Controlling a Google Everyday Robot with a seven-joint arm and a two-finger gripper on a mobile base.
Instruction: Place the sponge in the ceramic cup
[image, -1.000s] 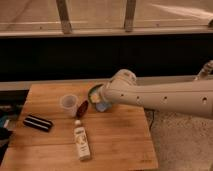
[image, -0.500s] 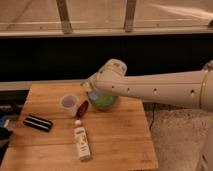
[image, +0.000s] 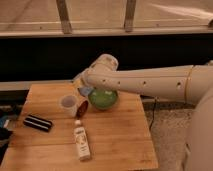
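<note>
The light-blue sponge (image: 85, 91) shows at the tip of my gripper (image: 83, 89), just off the left rim of the green bowl (image: 103, 98) near the table's back. The gripper is shut on the sponge, and the pale arm reaches in from the right. The small white ceramic cup (image: 68, 104) stands upright on the wooden table (image: 120, 140), a little left of and below the gripper. Most of the sponge is hidden by the wrist.
A small brown object (image: 82, 108) lies between the cup and the bowl. A white bottle (image: 81, 143) lies on its side at the front middle. A black-and-white striped block (image: 37, 122) sits at the left. Behind the table runs a dark wall.
The arm has swung left, from over the green bowl to the bowl's left rim, closer to the cup. The bowl is now uncovered. The other objects have not moved.
</note>
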